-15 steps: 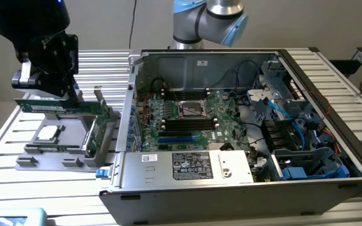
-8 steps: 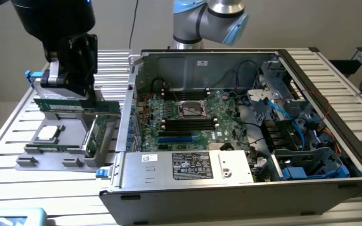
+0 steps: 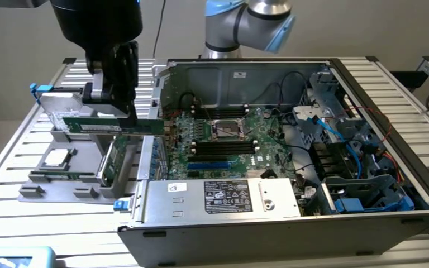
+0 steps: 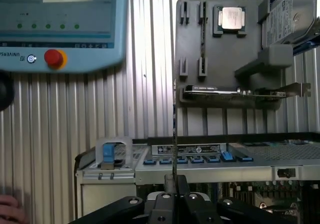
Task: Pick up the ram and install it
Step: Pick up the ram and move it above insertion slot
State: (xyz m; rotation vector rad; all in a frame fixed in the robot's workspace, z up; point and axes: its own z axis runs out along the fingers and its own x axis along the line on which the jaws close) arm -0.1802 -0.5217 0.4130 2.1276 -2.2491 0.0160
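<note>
The ram (image 3: 99,126), a narrow green stick with a pale label, hangs level in the air above the grey holder (image 3: 58,187), at the exterior view's left of the open computer case (image 3: 274,223). My black gripper (image 3: 118,115) comes down from above and is shut on the ram's upper edge. In the wrist view the ram (image 4: 174,134) appears edge-on as a thin line rising from between my gripper (image 4: 173,181). The motherboard's long black memory slots (image 3: 222,146) lie inside the case, to the exterior view's right of the ram.
The holder (image 4: 220,49) carries a processor (image 4: 232,18), a hard drive (image 4: 290,14) and a wider green expansion card (image 3: 114,159). A teach pendant (image 4: 60,24) lies on the slatted table. A hand (image 4: 7,206) shows at the frame edge. Cables and a drive cage (image 3: 363,190) crowd the case.
</note>
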